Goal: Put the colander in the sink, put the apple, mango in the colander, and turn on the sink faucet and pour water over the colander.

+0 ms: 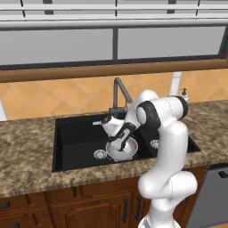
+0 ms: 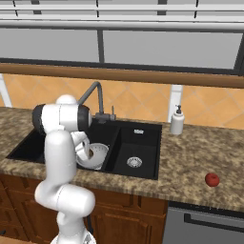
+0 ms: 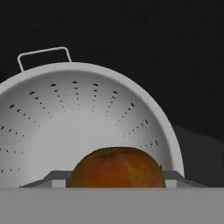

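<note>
The silver perforated colander [image 1: 128,151] [image 2: 99,155] [image 3: 78,118] sits in the large basin of the black sink [image 1: 75,138] [image 2: 138,140]. My gripper [image 1: 116,146] [image 2: 85,153] [image 3: 116,181] reaches down into the colander. It is shut on the mango [image 3: 116,168], an orange-tinted oval fruit held just over the bowl's inner wall. The red apple [image 2: 212,179] lies on the counter far to the right. The dark sink faucet [image 1: 119,91] [image 2: 95,93] stands behind the basins with its spout angled down. No stream shows.
A white soap dispenser [image 2: 177,121] [image 1: 183,94] stands on the counter to the right of the smaller basin, near its back corner. Round silver drains [image 1: 100,154] [image 2: 134,162] sit in the basin floors. A wire handle [image 3: 43,54] rises from the colander's far rim. Speckled granite counter surrounds the sink.
</note>
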{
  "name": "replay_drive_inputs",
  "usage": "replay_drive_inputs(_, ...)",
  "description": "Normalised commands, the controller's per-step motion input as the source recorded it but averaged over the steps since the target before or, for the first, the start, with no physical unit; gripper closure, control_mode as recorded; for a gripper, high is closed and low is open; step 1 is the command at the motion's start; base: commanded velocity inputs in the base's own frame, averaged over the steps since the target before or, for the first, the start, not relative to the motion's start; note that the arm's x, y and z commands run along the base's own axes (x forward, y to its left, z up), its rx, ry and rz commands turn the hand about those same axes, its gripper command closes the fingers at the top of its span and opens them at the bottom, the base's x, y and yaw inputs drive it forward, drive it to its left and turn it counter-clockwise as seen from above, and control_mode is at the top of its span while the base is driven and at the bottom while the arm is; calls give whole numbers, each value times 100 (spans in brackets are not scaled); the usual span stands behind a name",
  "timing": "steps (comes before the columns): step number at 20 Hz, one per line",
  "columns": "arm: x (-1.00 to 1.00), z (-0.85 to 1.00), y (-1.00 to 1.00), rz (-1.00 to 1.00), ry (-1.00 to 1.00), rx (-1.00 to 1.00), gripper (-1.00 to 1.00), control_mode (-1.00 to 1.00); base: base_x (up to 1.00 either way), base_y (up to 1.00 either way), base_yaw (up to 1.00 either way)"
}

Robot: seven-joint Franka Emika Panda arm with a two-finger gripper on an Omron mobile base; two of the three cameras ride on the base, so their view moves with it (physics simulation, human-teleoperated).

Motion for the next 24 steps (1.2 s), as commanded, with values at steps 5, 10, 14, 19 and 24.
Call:
replay_drive_inputs(5, 0, -65, 0, 0, -6, 0, 100, -100, 0, 0, 0)
replay_drive_inputs(10, 0, -56, 0, 0, -6, 0, 100, -100, 0, 0, 0)
replay_drive_inputs(14, 0, -45, 0, 0, -6, 0, 100, -100, 0, 0, 0)
replay_drive_inputs(19, 0, -37, 0, 0, -6, 0, -100, -100, 0, 0, 0)
replay_drive_inputs(24, 0, -5, 0, 0, -3, 1, -100, -100, 0, 0, 0)
